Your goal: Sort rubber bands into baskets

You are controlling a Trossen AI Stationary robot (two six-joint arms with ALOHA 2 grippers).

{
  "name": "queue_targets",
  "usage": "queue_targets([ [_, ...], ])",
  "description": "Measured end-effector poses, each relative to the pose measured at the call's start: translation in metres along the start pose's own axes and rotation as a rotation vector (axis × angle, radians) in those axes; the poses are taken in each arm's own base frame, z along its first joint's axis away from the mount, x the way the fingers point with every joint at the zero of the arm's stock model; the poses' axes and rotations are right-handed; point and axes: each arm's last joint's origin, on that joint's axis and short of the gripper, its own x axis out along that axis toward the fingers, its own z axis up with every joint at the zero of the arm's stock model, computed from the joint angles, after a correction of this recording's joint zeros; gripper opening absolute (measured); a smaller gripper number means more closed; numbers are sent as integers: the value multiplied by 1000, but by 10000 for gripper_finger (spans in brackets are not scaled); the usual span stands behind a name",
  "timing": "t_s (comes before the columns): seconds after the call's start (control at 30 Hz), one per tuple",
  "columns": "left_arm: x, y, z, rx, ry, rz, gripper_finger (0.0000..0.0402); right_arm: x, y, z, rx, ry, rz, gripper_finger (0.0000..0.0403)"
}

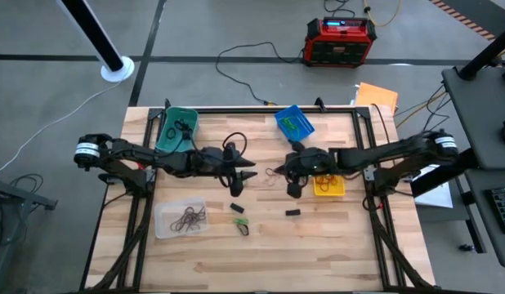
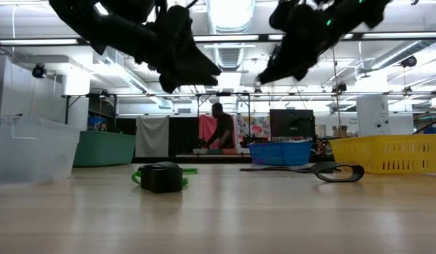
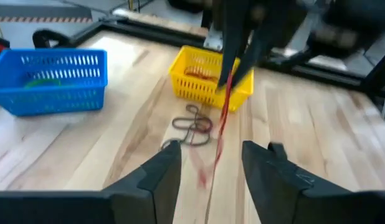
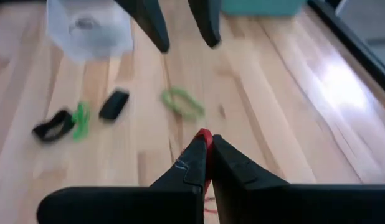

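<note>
The right end effector [image 4: 205, 144] hangs above the middle of the bench [image 1: 334, 245], its fingers pressed together on a red band [image 3: 222, 118] that dangles from the tips toward the wood. The left end effector [image 3: 211, 165] is just to its left, facing it, with fingers apart and nothing between them; the red band hangs in line with their gap but farther off, clear of both tips.

On the bench below and just left of the right end effector lies a small tangle of dark bands [image 3: 194, 126]. Just behind that end effector, toward the right edge, sits the yellow basket [image 1: 329, 187] with orange-red bands in it. The blue basket [image 1: 294, 122] stands at the far edge right of centre, holding green bands. The teal basket [image 1: 176, 128] is at the far left, with dark bands inside. The clear basket [image 1: 180, 218] is near left and holds dark brown bands.

Between the clear basket and the centre, a black block [image 1: 238, 208] lies on the wood, with a green band [image 1: 242, 223] and a dark band just nearer. Another black block [image 1: 292, 212] lies near the centre, on the near side of the right end effector.

A person [image 2: 219, 127] stands far back in the room. No writing is readable anywhere.
</note>
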Motion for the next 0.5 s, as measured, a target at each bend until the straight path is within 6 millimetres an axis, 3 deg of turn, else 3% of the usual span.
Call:
queue_targets([
  [0.27, 0, 0, -2, 1, 20, 5, 160, -67, -5, 27, 118, 316, -143, 9],
  [0.37, 0, 0, 1, -1, -8, 0, 160, -85, -4, 39, 174, 372, -187, 9],
  [0.5, 0, 0, 1, 6, -11, 0, 160, -100, -8, 37, 241, 527, -306, 9],
])
